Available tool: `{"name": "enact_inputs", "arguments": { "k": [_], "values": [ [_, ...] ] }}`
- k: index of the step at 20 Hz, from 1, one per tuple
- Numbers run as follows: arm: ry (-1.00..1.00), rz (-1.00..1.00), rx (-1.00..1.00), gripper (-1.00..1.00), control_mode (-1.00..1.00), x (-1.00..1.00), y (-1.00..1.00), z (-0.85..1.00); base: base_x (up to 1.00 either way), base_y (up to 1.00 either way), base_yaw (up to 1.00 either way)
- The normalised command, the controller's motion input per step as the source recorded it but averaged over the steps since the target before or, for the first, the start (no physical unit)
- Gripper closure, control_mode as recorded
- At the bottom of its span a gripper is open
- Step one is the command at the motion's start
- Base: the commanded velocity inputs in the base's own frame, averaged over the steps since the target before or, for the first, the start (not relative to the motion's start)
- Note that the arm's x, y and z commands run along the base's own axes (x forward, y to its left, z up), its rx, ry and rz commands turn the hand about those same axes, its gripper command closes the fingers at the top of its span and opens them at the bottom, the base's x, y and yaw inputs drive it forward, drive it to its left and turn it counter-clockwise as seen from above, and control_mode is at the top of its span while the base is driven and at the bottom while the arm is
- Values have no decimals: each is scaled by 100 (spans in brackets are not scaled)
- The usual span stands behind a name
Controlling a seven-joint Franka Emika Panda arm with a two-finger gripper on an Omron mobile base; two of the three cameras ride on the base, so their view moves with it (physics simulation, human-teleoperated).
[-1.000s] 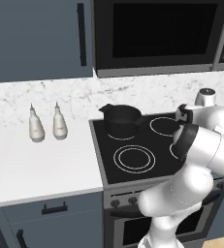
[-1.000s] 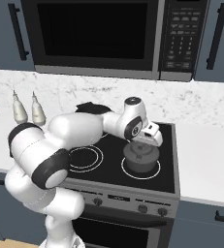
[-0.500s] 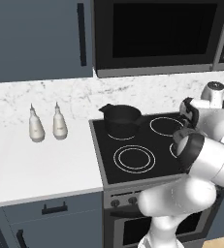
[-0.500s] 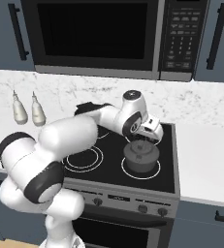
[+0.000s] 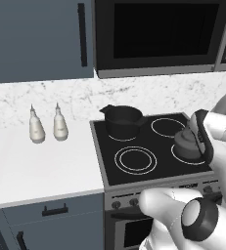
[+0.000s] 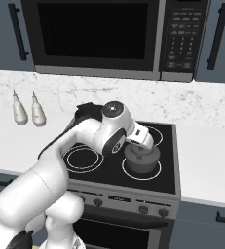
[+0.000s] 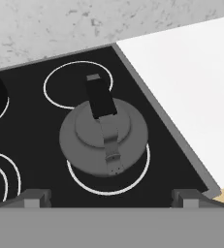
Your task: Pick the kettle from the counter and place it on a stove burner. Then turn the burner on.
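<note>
- Dark finger tips (image 7: 33, 196) of the gripper (image 7: 111, 198) spread wide, one at each side of the hand view's bottom edge, nothing between them; no grip on anything, presumably because the carry is done.
- Hovers just above and a little back from the kettle (image 7: 104, 138), clear of the arched black handle; seen in the right base view as the white wrist tucked against the kettle's (image 6: 140, 156) upper left.
- Kettle upright on the stove burner (image 7: 137, 177), the thin white ring at the front right corner of the black glass cooktop (image 7: 45, 121); sits slightly off-centre, overhanging the ring towards the back, with the ring's front arc bare. Good enough for heating, by the look of it.
- Same ring in the left base view mostly covered by the kettle (image 5: 185, 145).
- Wider dark pot (image 5: 123, 120) on the back left corner of the cooktop, well apart.
- White counter (image 7: 191, 82) beside the cooktop's right edge.
- Left to do, judging by the task: the row of knobs (image 6: 143, 209) along the stove's front edge, one to be turned.
</note>
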Motion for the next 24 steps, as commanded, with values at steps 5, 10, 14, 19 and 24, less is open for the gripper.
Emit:
{"name": "enact_inputs", "arguments": {
  "k": [5,10,14,19,24],
  "values": [
    [-4,8,-2,-100,-100,-57,88,0,0,0,0],
    [-3,9,0,-100,-100,-32,96,5,0,0,0],
    [3,8,-6,-100,-100,-4,89,43,0,0,0],
    [18,5,-3,-100,-100,0,29,21,0,0,0],
    [0,0,0,-100,-100,0,0,0,0,0,0]
  ]
}}
